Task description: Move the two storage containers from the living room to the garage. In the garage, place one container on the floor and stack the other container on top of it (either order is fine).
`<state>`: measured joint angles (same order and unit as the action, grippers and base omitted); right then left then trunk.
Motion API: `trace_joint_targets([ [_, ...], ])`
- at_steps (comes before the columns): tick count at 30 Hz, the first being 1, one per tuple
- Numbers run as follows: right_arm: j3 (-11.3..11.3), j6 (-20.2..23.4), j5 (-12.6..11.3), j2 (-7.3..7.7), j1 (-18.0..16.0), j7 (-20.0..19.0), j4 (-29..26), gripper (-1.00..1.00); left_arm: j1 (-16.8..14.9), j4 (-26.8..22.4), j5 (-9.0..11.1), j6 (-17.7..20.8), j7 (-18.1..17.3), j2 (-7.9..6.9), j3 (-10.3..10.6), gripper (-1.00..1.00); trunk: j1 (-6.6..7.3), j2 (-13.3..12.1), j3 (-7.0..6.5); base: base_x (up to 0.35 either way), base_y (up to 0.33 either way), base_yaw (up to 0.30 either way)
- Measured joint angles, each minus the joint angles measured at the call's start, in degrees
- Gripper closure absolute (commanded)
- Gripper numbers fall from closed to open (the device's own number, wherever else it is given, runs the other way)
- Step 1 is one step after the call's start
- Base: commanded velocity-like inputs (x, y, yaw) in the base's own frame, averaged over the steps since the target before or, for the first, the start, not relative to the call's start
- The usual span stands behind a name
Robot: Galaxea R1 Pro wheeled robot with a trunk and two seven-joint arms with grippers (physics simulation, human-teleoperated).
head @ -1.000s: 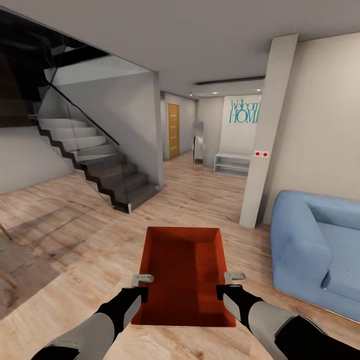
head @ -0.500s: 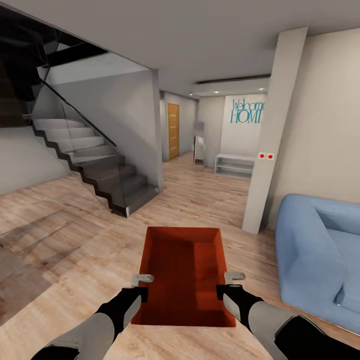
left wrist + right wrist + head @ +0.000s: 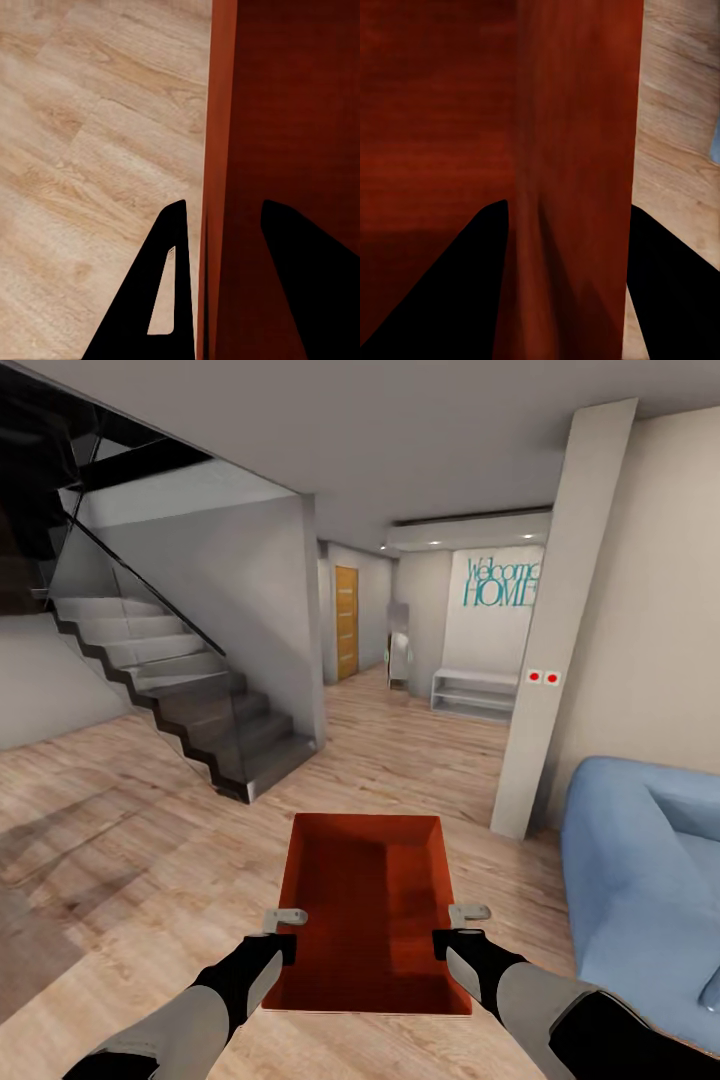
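- A room with light wood plank floor (image 3: 150, 860) runs ahead; a dark staircase (image 3: 190, 690) with a glass balustrade climbs on the left, a white pillar (image 3: 560, 630) stands on the right, and a blue sofa (image 3: 650, 880) sits beside it.
- Farther off, a hallway ends at a wooden door (image 3: 346, 622), with a white bench (image 3: 472, 692) under teal "Welcome HOME" lettering (image 3: 500, 582) on the wall.
- One orange-red bin (image 3: 370, 905) is held out in front of the robot, above the planks, open side up and empty as far as can be seen.
- Its long axis points straight away from the robot toward the hallway; the short walls are the near and far ends.
- The left gripper (image 3: 285, 930) is clamped on the bin's left long wall near the near end. In the left wrist view the left gripper (image 3: 221, 277) has one finger outside over the floor and one inside, the thin wall between them.
- The right gripper (image 3: 460, 930) is clamped on the right long wall, straight across from the left. In the right wrist view the right gripper (image 3: 570, 277) straddles the wall, fingers set fairly wide; whether the pads actually press the plastic is hard to tell from that close, dark angle.
- Both forearms reach forward level, the bin level between them.
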<state>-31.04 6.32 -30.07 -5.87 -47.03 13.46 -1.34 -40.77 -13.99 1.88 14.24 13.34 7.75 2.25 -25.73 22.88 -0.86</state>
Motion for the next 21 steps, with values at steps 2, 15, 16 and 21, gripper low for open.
trace_joint_targets([
  [2,0.0,0.0,0.0,0.00,0.0,0.0,0.0,1.00,0.0,0.0,0.0,0.0,0.0,0.00,0.0,1.00,0.00,0.0,0.00,0.322,0.000,0.000],
  [15,0.0,0.0,0.0,0.00,0.0,0.0,0.0,1.00,0.0,0.0,0.0,0.0,0.0,0.00,0.0,1.00,0.00,0.0,0.00,0.322,0.000,0.000],
  [16,0.0,0.0,0.0,0.00,0.0,0.0,0.0,1.00,0.0,0.0,0.0,0.0,0.0,0.00,0.0,1.00,0.00,0.0,0.00,0.322,0.000,0.000],
  [21,0.0,0.0,0.0,0.00,0.0,0.0,0.0,1.00,0.0,0.0,0.0,0.0,0.0,0.00,0.0,1.00,0.00,0.0,0.00,0.322,0.000,0.000],
])
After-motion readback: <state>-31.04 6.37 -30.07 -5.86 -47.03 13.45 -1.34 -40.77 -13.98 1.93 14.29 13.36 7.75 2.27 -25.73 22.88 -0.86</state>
